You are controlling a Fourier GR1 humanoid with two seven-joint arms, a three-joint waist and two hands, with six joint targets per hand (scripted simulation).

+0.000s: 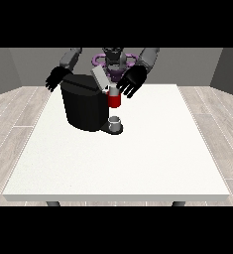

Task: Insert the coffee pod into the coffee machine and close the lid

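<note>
Standing toward the far left part of the large white rectangular tabletop [138, 158], the bulky black coffee machine [84, 104] sits well back from the near edge, with its flat grey lid [100, 77] raised and tilted up and back above its top. On the machine's side facing the tabletop's right edge, a red cylindrical part [114, 100] hangs under the brewing head, and just below it a small grey cup [116, 122] rests on the machine's dark base plate, closer to the near edge than the machine's body. A small pale piece shows just above the red part, right beside the hand at the view's right; it may be the coffee pod, but whether it is, and whether it is already seated in the machine, cannot be told. The black hand at the view's right [131, 82] hovers over the head of the machine next to the raised lid, its fingers [126, 91] spread and pointing downward, and they do not plainly close round anything. The black hand at the view's left [56, 79] hangs beside the machine's far left upper corner, its fingers [50, 86] also spread and relaxed, holding nothing.
</note>
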